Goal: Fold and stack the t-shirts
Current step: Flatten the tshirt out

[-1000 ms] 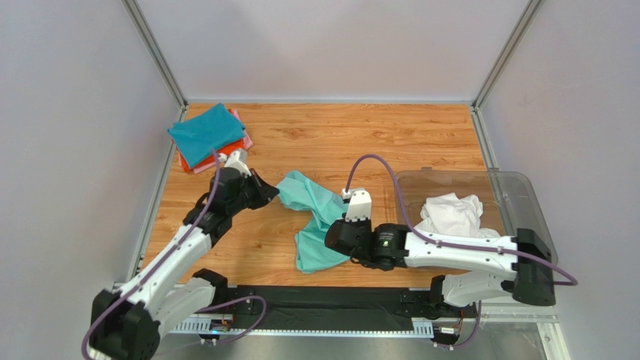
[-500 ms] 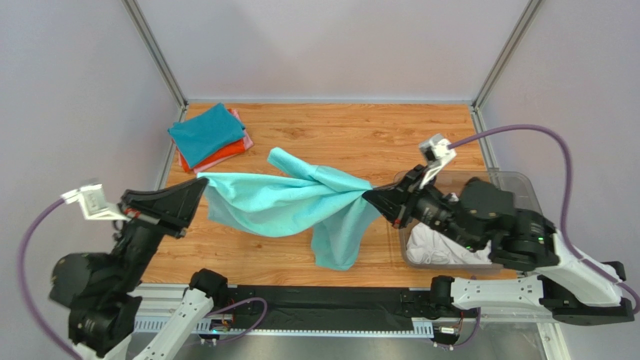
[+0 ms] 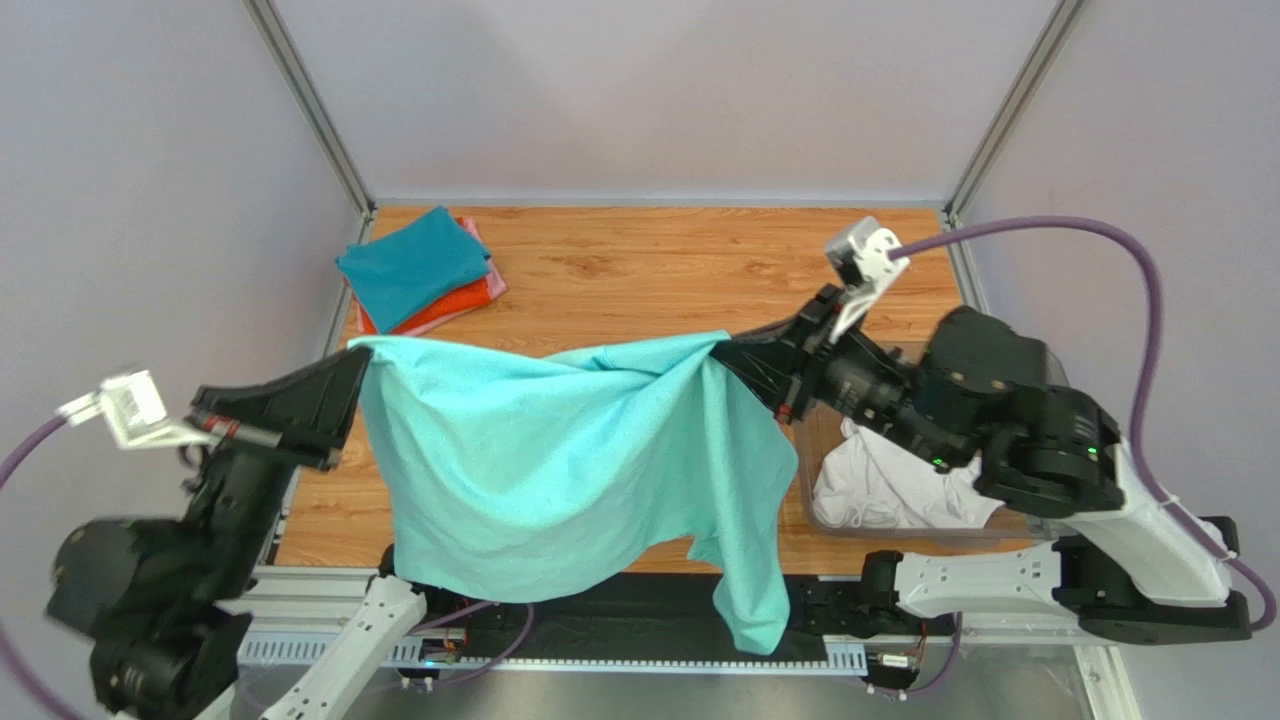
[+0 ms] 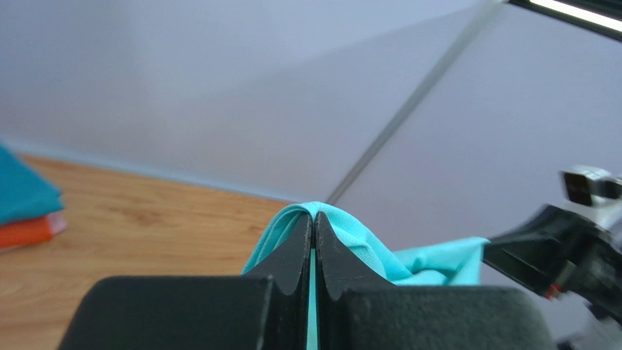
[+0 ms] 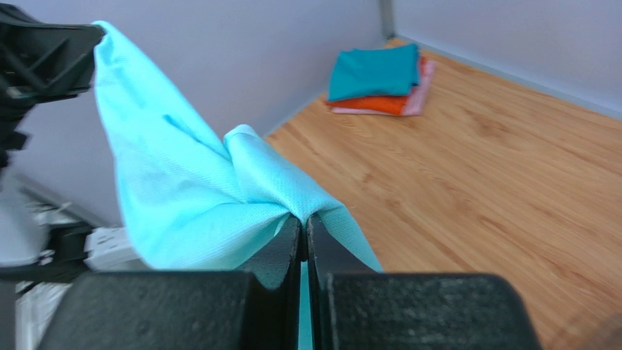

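The mint-green t-shirt [image 3: 571,465] hangs spread in the air between my two grippers, high above the table. My left gripper [image 3: 358,365] is shut on its left top corner; cloth [image 4: 343,230] wraps over the shut tips [image 4: 314,219]. My right gripper [image 3: 721,354] is shut on the right top corner; cloth [image 5: 182,197] bunches at its tips [image 5: 304,219]. A folded stack lies at the far left corner: teal-blue t-shirt [image 3: 409,266] on top, orange-red [image 3: 458,305] and pink [image 3: 478,240] below; it also shows in the right wrist view [image 5: 376,73]. The white t-shirt [image 3: 887,480] lies crumpled in the bin.
The clear plastic bin [image 3: 1052,375] stands at the right side of the wooden table [image 3: 646,270], partly under my right arm. Grey walls with metal frame posts enclose the table on three sides.
Both arms lifted from the table and pulled apart. The mint-green shirt went from a crumpled heap to a twisted band, then to a wide sheet hanging between the grippers.
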